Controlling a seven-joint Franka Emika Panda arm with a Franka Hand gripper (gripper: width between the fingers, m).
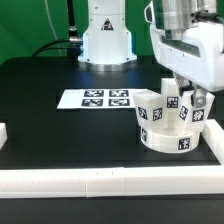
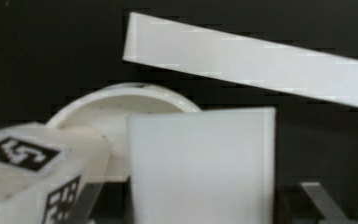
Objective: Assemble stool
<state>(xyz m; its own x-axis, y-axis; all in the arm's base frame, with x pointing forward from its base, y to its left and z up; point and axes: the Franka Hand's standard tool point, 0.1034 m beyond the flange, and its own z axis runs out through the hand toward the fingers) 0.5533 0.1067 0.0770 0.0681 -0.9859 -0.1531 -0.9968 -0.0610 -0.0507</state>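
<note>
White end effector [image 1: 192, 103] lowered, gripping leg block [image 1: 187, 106]

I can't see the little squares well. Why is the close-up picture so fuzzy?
In the wrist view the camera sits very close, so the leg block and the tags on the block at the left look soft and blurry, with bright white parts washing out. In the exterior view things are sharper, and the marker board tags show clearly, lit evenly.
</note>
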